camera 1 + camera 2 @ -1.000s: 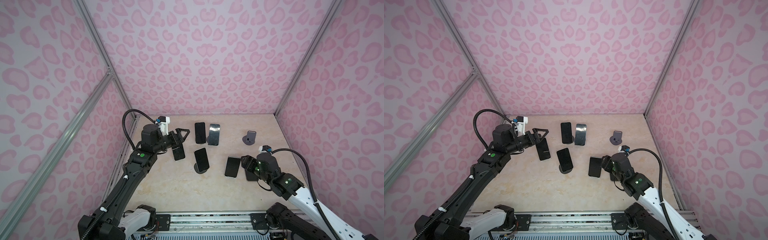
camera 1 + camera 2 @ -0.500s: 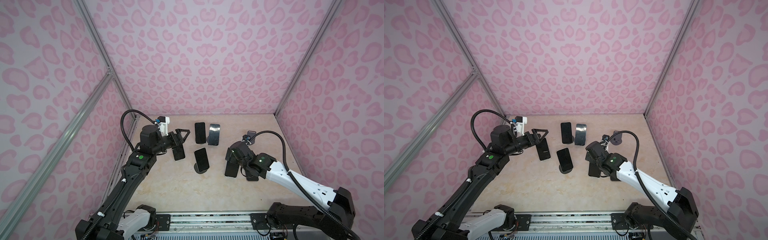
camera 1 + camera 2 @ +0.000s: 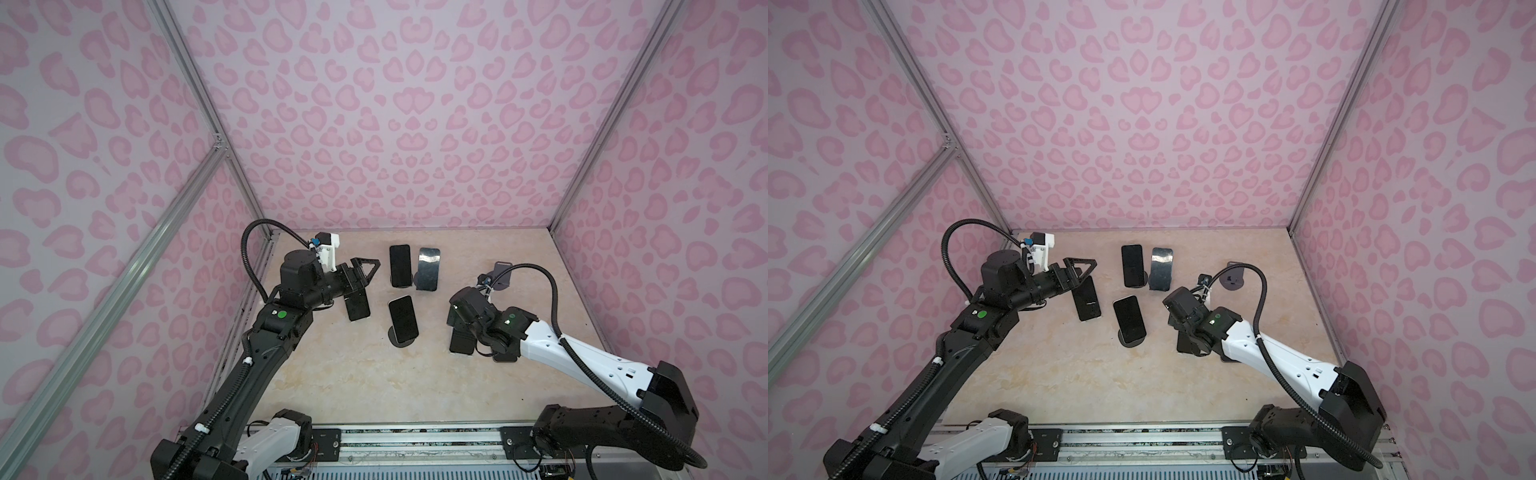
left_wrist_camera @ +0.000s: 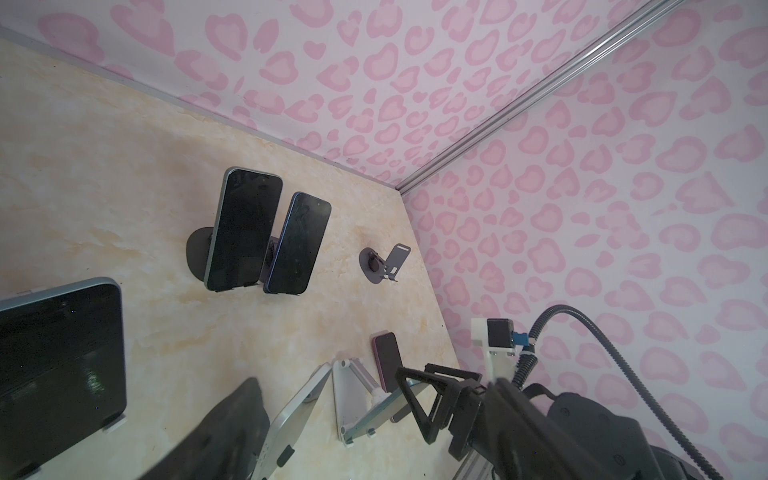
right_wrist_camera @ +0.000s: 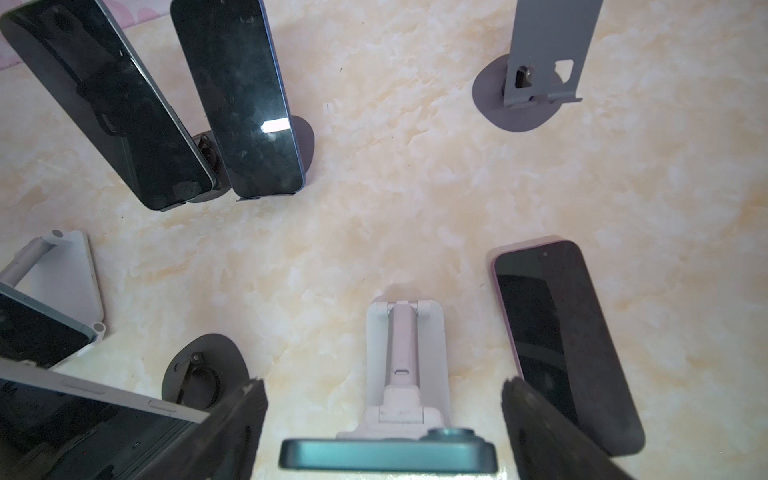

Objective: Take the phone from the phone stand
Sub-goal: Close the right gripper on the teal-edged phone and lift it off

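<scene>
the right gripper (image 5: 382, 392) hangs with its fingers spread wide, one on each side of the teal phone's (image 5: 388, 455) top edge. the teal phone leans on its white stand (image 5: 403, 332), at 3 o'clock from the middle phone (image 3: 403, 318). the left gripper (image 3: 360, 277), at 10 o'clock, hovers over the leftmost phone (image 3: 358, 308); whether it grips i cannot tell.

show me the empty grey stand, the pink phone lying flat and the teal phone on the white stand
empty grey stand (image 5: 555, 33): right wrist view, its upright plate
pink phone (image 5: 544, 316): right wrist view, its dark screen
teal phone (image 5: 386, 455): right wrist view, its top edge
</scene>
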